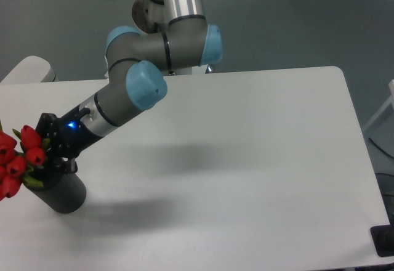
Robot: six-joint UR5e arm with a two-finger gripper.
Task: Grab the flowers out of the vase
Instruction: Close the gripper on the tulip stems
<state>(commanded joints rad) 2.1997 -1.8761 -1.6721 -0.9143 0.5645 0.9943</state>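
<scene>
tool (50,155): closure unclear | flowers (18,157) in vase (63,192) | table (258,160) white

A robotics lab — industrial arm (157,31) at a white table (258,160) (grey floor (277,18)).

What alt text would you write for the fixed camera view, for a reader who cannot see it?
A robot arm reaches down to the left edge of a white table, its gripper at the red flowers standing in a dark grey vase. Whether the jaws are closed is not visible.
</scene>
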